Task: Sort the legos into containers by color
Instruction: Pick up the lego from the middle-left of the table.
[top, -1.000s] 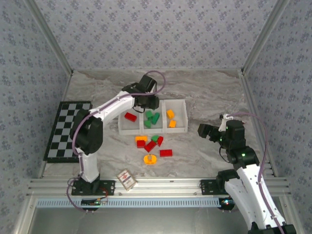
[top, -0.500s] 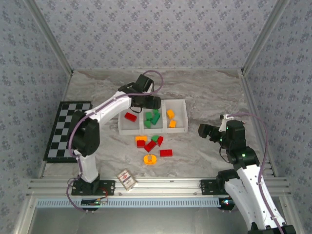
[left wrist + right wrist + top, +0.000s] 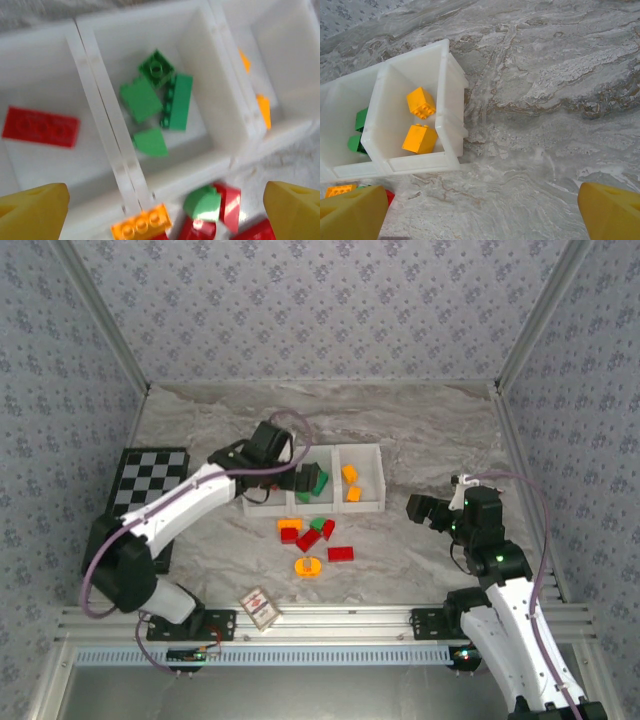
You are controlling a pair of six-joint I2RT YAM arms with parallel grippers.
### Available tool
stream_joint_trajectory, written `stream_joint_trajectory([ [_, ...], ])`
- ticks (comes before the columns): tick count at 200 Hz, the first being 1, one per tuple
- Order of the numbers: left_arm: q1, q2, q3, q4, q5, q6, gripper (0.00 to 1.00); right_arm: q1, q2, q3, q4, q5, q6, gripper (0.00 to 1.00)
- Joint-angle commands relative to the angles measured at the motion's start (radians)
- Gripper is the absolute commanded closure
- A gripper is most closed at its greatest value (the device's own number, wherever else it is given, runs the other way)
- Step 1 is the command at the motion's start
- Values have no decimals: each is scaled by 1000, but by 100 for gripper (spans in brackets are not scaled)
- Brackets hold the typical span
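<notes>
left gripper [image 3: 163, 204]: spread wide with nothing between the fingers, hanging over the divider between the left and middle bins

right gripper [image 3: 482, 212]: also wide open and empty, parked toward the table's [image 3: 430, 430] right edge, just off the tray's right corner

containers [image 3: 381, 478]: three-bin white tray sitting mid-table

sorted so far: one red brick [image 3: 40, 130] in the left bin, a clump of green bricks [image 3: 155, 100] in the middle, two orange bricks [image 3: 420, 120] in the right

loose legos [image 3: 310, 533]: a tight bunch between the tray and the table's near edge, plus an orange ring [image 3: 308, 566] and a red brick [image 3: 340, 554] a bit nearer to you

risk, mixed grab: red, green and orange pieces touch each other in that bunch, so I'd guess you could pinch two colours at once or flick a neighbour away

risk, tray bump: the orange brick [image 3: 141, 225] lies just beside the tray's near wall, so a finger coming down there may land on the wall and shove the tray

risk, ring: it lies flat and low, so it'll probably slip out of a pinch

risk, wrong bin: let go over a divider and the piece can tip either way

risk, decoy: the red-patterned card [image 3: 260, 608] by the near edge isn't a lego, leave it
</notes>
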Motion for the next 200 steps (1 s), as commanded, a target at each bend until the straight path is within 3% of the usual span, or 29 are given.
stream_joint_trajectory([
  [1, -73, -77, -92, 1, -36, -65, 1, -8, 5, -6, 5, -3, 4, 0],
  [33, -199, -146, -223, 5, -51, -155, 1, -10, 13, -8, 12, -6, 2, 0],
  [55, -272, -162, -274, 19, -18, -142, 0, -8, 15, -8, 16, -8, 1, 0],
  [89, -357, -134, -267, -40, 100, 93, 0, -9, 15, -9, 16, -9, 0, 0],
  [138, -474, -99, -211, -148, 16, 437, 0, -10, 15, -8, 12, -5, -1, 0],
  [178, -476, -46, -180, -192, -4, 549, 0, -10, 15, -9, 13, -5, -3, 0],
  [200, -476, 15, -173, -219, 48, 620, 3, -11, 16, -11, 15, -4, -1, 0],
])
